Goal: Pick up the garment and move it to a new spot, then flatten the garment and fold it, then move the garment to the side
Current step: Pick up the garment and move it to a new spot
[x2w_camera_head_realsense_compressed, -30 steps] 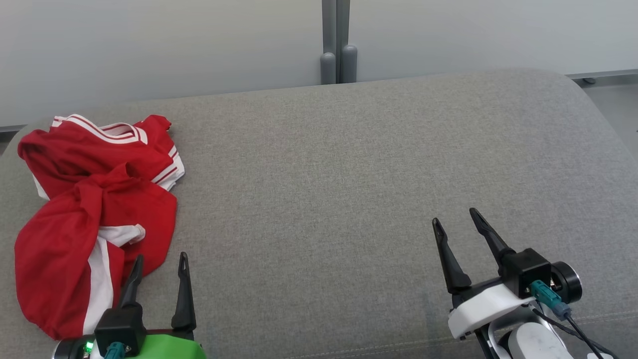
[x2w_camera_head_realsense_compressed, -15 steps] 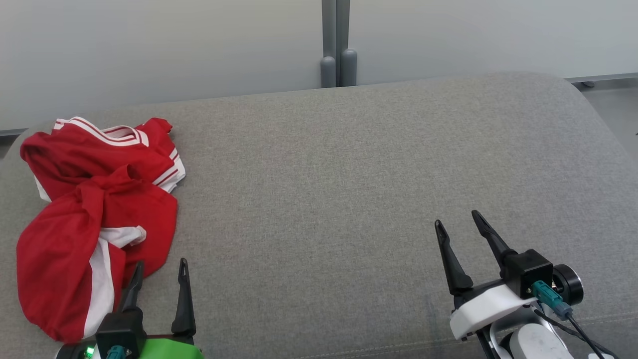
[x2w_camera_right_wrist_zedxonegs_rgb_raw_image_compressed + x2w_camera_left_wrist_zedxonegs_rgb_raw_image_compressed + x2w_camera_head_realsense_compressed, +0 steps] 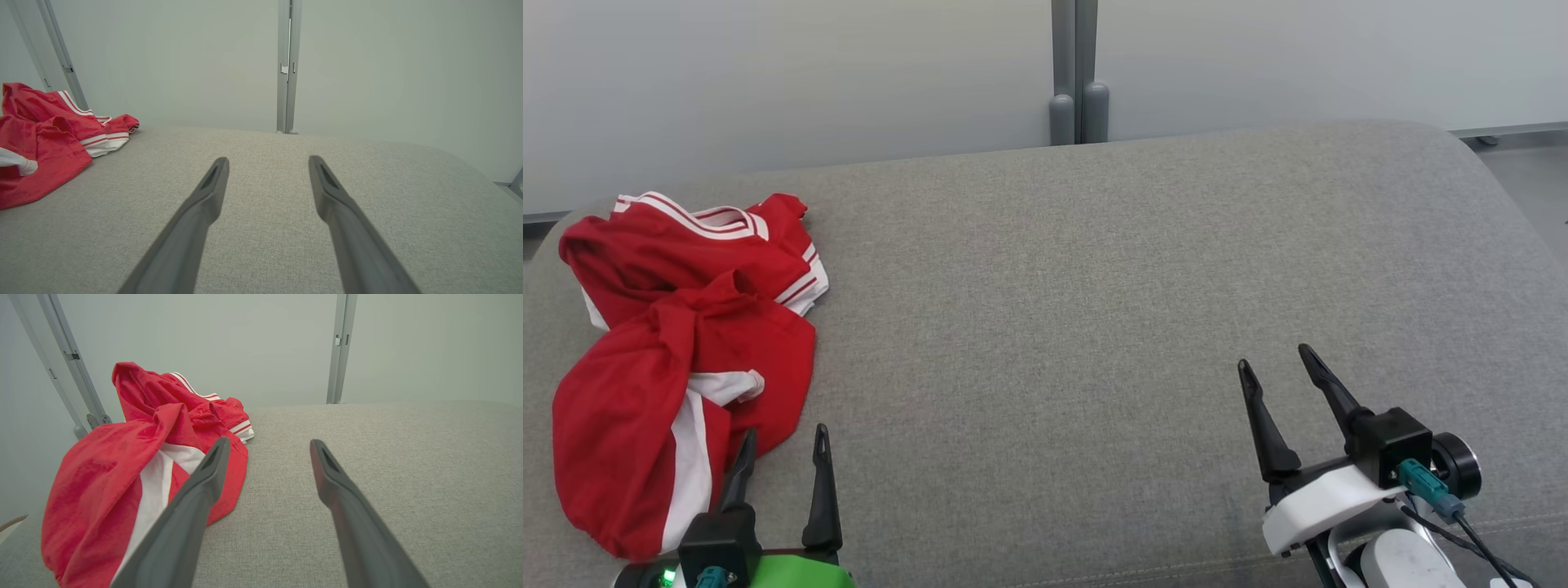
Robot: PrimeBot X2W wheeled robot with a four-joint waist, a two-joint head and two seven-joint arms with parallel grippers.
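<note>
A crumpled red garment (image 3: 678,343) with white stripes lies bunched at the left end of the grey cushioned surface (image 3: 1094,286). In the left wrist view the garment (image 3: 135,465) rises in a heap ahead and to the left. My left gripper (image 3: 786,433) stands open at the lower left, its left finger over the garment's near edge and nothing between the fingers; in its own view the left gripper (image 3: 267,447) shows bare cushion between them. My right gripper (image 3: 1274,359) stands open and empty at the lower right, far from the garment (image 3: 49,134); the right gripper (image 3: 267,161) points over bare cushion.
The grey cushion (image 3: 286,196) has rounded corners and drops off at the right. A pale wall with a grey upright post (image 3: 1076,73) stands just behind it. Another grey post (image 3: 69,363) rises beyond the garment at the left.
The whole head view has slid down a little, so the camera moved. The garment and both open grippers keep their places relative to each other.
</note>
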